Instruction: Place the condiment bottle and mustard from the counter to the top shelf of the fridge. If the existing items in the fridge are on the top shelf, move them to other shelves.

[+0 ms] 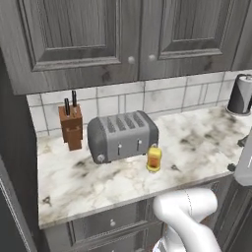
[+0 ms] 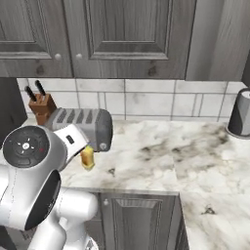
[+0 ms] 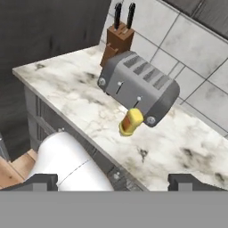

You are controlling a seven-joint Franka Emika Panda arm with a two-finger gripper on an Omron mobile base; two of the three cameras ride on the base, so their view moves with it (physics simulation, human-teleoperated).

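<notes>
The mustard (image 1: 154, 159) (image 2: 88, 158) (image 3: 131, 122), a squat yellow bottle, stands upright on the marbled counter (image 1: 197, 142) (image 2: 171, 156) (image 3: 67, 89), right in front of the toaster's end near the counter's front edge. My gripper (image 3: 113, 181) hovers well above and in front of the counter, looking down at the mustard from a distance. Its fingertips (image 3: 44, 180) are far apart with nothing between them, so it is open. The red-orange condiment bottle, the fridge, its shelves and the teal dish are out of view.
A grey toaster (image 1: 123, 135) (image 2: 93, 124) (image 3: 138, 87) sits behind the mustard. A brown knife block (image 1: 72, 125) (image 2: 43, 108) (image 3: 116, 42) stands left of it by the tiled wall. A dark grey canister (image 1: 240, 94) (image 2: 240, 114) is at the far right. Dark wall cabinets hang above.
</notes>
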